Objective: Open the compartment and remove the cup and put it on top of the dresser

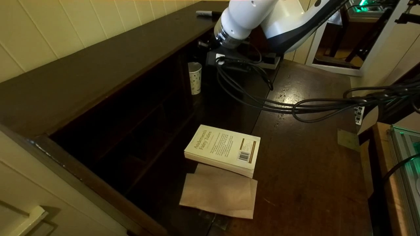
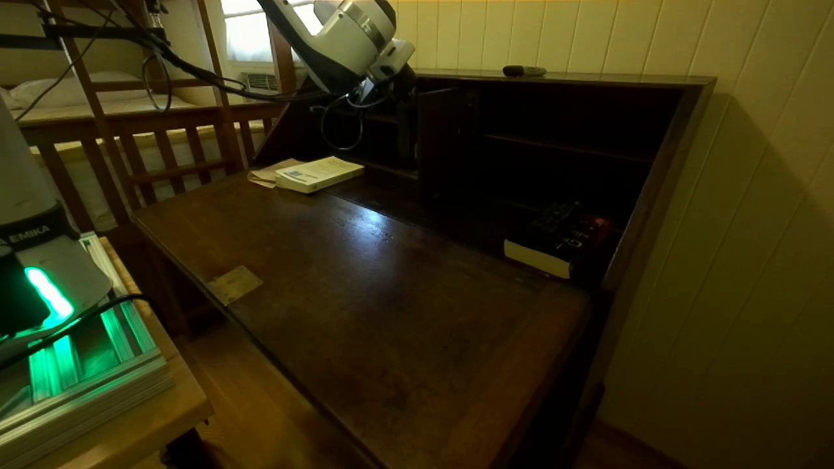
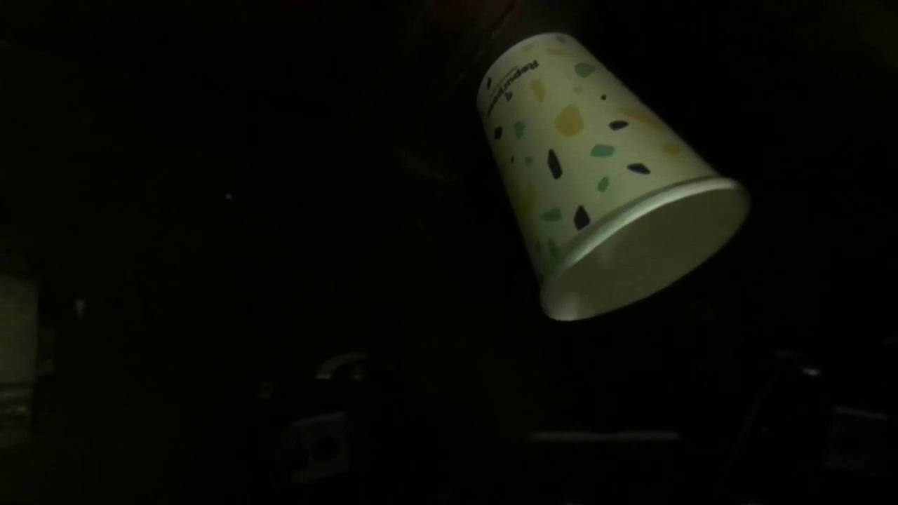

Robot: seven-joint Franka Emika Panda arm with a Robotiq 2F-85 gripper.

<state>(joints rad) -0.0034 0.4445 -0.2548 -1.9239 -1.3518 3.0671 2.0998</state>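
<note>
The desk (image 2: 365, 312) is filling the foreground in an exterior view, extending toward the camera at 6 o'clock; its top ledge (image 1: 124, 46), the placement surface, is running from 9 to 12 o'clock in an exterior view. The arm (image 2: 355, 39) is hanging near 12 o'clock over the desk. The compartment (image 2: 438, 140) is presenting its door (image 2: 435, 156) swung outward at 12 o'clock, nearer the center: opening is appearing complete. The tool (image 3: 579, 379) is appearing released and holding nothing: in the wrist view, faint shapes, judged to be its fingers (image 3: 319, 443), are standing well apart at 7 and 4 o'clock. A pale paperback (image 1: 224, 149) is lying flat at 5 o'clock. The cup (image 1: 195, 78) is standing upright at 11 o'clock, at or just inside the compartment's mouth, partly hidden by a divider (image 1: 186, 85); exact depth is not showing. In the wrist view it is appearing at 2 o'clock, no finger contact being visible. Gripping, withdrawing and placing the cup are remaining.
</note>
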